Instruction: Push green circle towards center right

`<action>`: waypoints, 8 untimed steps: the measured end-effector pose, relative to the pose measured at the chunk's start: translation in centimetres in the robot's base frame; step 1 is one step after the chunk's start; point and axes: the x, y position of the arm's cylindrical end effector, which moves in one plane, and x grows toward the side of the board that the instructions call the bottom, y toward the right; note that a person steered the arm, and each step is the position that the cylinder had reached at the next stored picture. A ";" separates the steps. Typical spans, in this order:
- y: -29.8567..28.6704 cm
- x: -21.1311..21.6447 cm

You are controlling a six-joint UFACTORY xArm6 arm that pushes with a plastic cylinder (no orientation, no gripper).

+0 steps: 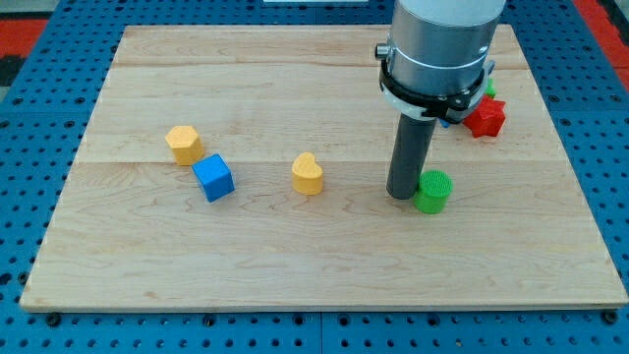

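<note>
The green circle is a short green cylinder on the wooden board, right of the middle and a little toward the view's bottom. My tip is the lower end of the dark rod. It stands on the board just to the left of the green circle, touching or nearly touching its left side.
A red star-like block lies near the right edge, with a bit of a green block and a bit of a blue block beside the arm's body. A yellow heart, a blue cube and a yellow hexagon-like block lie left of the tip.
</note>
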 end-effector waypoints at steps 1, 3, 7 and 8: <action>0.3 5.8; 0.9 -0.2; 9.6 0.2; 10.5 -0.6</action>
